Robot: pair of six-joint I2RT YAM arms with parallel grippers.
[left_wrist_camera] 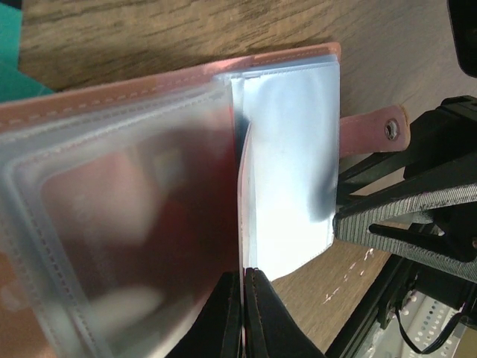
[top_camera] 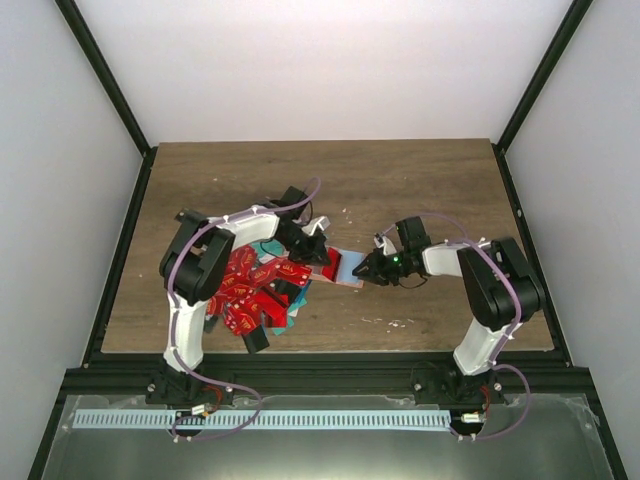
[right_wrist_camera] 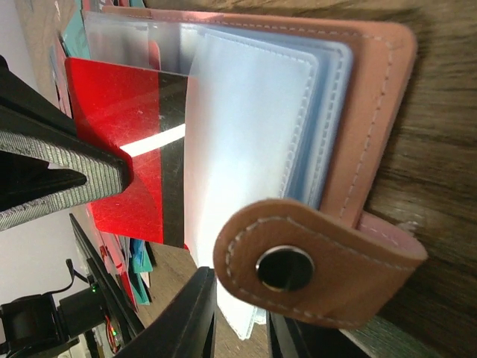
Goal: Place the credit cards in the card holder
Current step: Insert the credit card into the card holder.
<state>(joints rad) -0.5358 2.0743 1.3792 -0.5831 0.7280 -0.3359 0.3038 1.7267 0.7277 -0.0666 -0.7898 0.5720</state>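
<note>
Top external view: one wooden table (top_camera: pixel 430 180) shows bare wood from the grippers to its far edge and along its right side. Two arms meet at mid-table. One heap of credit cards (top_camera: pixel 245 295), too overlapped to count, lies under the left arm and reaches close to the near edge. One card holder (top_camera: pixel 348 266) lies open just right of the heap, between the grippers. The left gripper (left_wrist_camera: pixel 244 298) has its fingers together, apparently on one red card (right_wrist_camera: pixel 123 112) partly inside a sleeve. The right gripper (right_wrist_camera: pixel 238 321) is part open at the edge of the clear sleeves (right_wrist_camera: pixel 253 134), at least four layered. One strap (right_wrist_camera: pixel 335 253) carries one snap (right_wrist_camera: pixel 284 267).
</note>
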